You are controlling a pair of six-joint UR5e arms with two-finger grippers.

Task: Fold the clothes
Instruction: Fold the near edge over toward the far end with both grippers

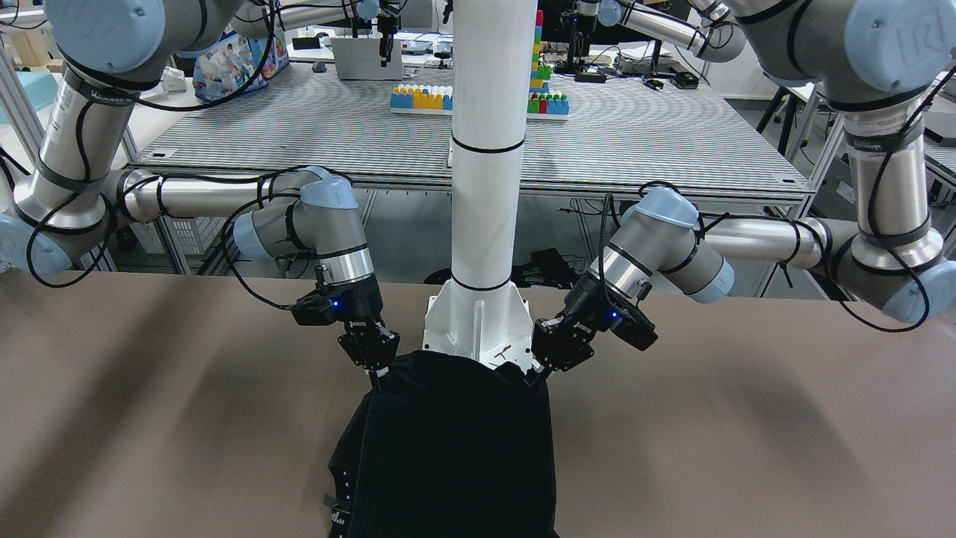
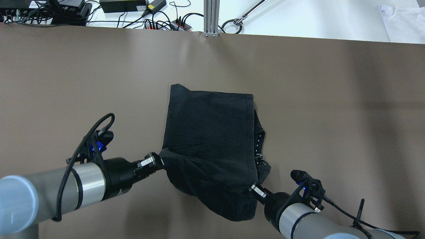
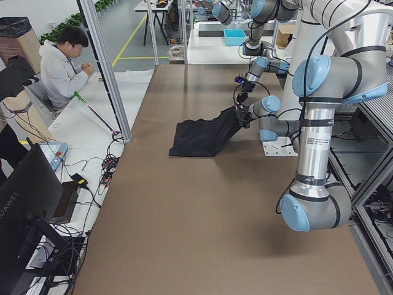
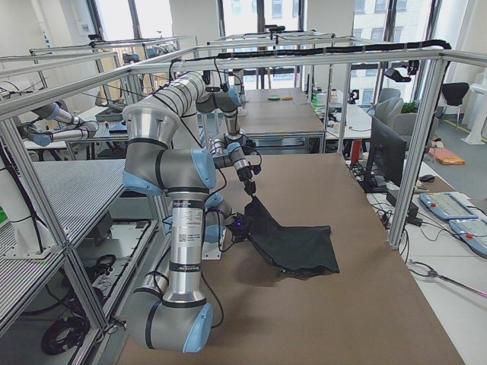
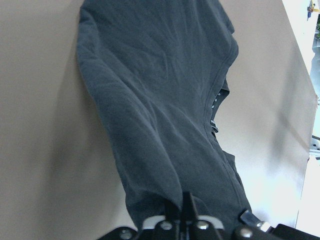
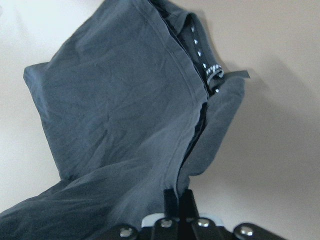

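Clothes (image 2: pixel 209 132) = one black fabric piece, centre of the overhead frame on the brown worktop (image 2: pixel 99 83). The upper-frame part lies flat. The bottom-frame edge is off the surface, hung between the two tools and sagging in a belly between them. Left tool (image 2: pixel 158 161) is clamped on the lower-left corner, right tool (image 2: pixel 253 188) on the lower-right corner; both wrist views show fingers pinched together with fabric coming out of the nip. Key geometry: the flat part lies straight ahead of both tools, toward the top of the overhead frame. The piece's long axis looks to run bottom-to-top of that frame, so the held edge sits crosswise to the fold direction. The held edge isn't square: the left tool is higher in frame, so it's closer to the resting far hem than the right one. My read: the next move carries that edge up-frame over the flat part, and the right arm has more to travel if the hems are to meet. A white-dotted strip (image 2: pixel 258 146) pokes out along the frame-right side, so the layers aren't flush there.
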